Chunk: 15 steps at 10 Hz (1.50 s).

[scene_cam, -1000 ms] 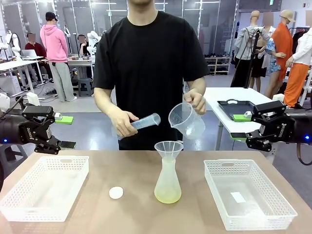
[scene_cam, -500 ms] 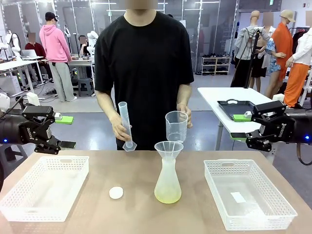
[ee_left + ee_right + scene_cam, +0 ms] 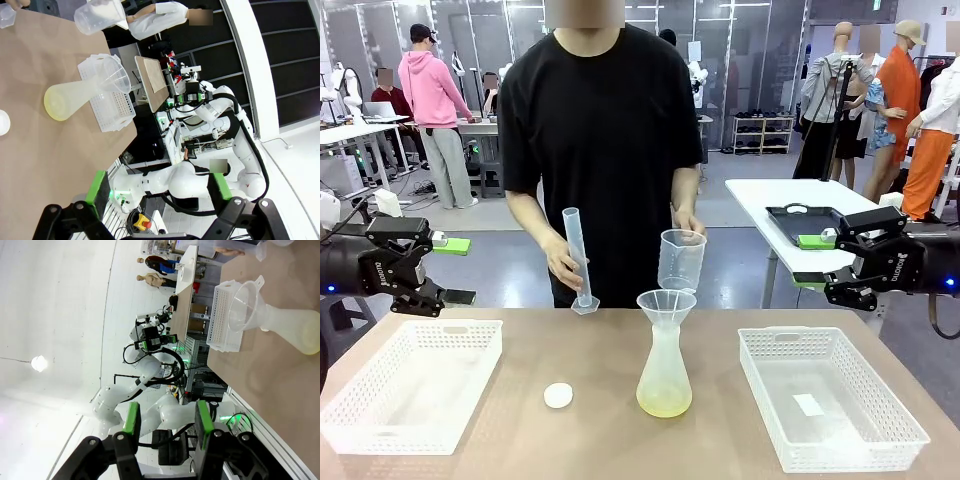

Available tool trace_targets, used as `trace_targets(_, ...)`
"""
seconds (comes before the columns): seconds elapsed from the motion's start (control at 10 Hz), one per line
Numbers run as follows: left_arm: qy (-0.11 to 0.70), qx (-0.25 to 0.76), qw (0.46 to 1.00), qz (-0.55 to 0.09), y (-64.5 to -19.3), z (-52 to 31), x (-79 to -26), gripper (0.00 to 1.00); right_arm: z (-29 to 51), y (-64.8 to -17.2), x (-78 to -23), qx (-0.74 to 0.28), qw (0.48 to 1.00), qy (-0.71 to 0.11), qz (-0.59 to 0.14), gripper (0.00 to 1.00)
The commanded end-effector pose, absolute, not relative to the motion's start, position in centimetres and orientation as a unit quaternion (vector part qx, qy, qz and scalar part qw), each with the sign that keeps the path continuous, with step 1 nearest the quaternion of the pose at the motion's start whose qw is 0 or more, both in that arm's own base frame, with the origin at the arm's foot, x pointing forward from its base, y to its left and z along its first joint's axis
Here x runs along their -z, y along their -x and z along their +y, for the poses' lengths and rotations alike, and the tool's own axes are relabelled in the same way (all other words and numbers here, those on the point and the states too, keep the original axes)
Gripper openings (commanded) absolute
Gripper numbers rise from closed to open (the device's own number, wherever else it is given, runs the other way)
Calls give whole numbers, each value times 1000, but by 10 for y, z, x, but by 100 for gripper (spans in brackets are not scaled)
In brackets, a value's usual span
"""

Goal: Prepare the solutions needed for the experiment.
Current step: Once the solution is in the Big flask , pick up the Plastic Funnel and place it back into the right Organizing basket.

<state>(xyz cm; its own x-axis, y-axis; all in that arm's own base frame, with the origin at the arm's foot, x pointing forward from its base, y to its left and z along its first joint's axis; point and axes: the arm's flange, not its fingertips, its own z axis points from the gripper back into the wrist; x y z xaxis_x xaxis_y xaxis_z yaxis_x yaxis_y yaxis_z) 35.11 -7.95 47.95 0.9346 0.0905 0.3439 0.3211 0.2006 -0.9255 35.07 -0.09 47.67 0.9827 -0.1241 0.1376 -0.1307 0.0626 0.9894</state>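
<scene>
Two things changed in the front view. The measuring tube (image 3: 577,255) was lying sideways a second ago, and the person (image 3: 605,150) now holds it upright. The jug (image 3: 681,260) that was tipped is level again, up behind the funnel (image 3: 666,303). To me that looks like the pouring is done for now, so next is probably putting the tools away or handing them over.

The pale yellow-green liquid (image 3: 665,402) sits in the bottom of the flask (image 3: 664,360) mid-table, with the funnel in its neck and a white disc (image 3: 558,395) nearby. The left gripper (image 3: 452,271) hasn't budged. Its jaws are spread wide and empty, and it hangs past the far edge of the left basket (image 3: 380,400). The right gripper (image 3: 812,262) is the same, jaws apart with nothing between them, beyond the right basket (image 3: 880,440).

Left wrist view: the green pads stand well apart with nothing between them. The flask is far off on the table, with liquid pooled at its base and the jug above it.

Right wrist view: the pads have a clear gap and hold nothing. The flask and funnel are far off, nowhere near reach.
</scene>
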Motion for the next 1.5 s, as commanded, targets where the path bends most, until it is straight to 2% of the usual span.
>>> trace_targets(0.0,639,70,748,-164,-352,-83,-482,100,0,-353,-477,-5,717,-691,-97,56)
trace_targets(0.5,639,70,748,-164,-352,-83,-482,100,1,-352,-480,-10,724,-684,-89,56)
trace_targets(0.6,639,70,748,-164,-352,-83,-482,100,3,-354,-485,-19,737,-668,-100,76)
trace_targets(0.7,639,70,748,-164,-352,-83,-482,100,6,-356,-493,-25,751,-650,-112,76)
trace_targets(0.8,639,70,748,-164,-352,-83,-482,100,9,-360,-501,-17,765,-634,-118,96)
trace_targets(0.9,639,70,748,-164,-352,-83,-482,100,15,-365,-512,-24,780,-614,-118,96)
trace_targets(1.1,639,70,748,-164,-352,-83,-482,100,31,-387,-552,-36,844,-516,-140,96)
trace_targets(1.4,639,70,748,-164,-352,-83,-482,100,71,-417,-594,-70,899,-406,-148,96)
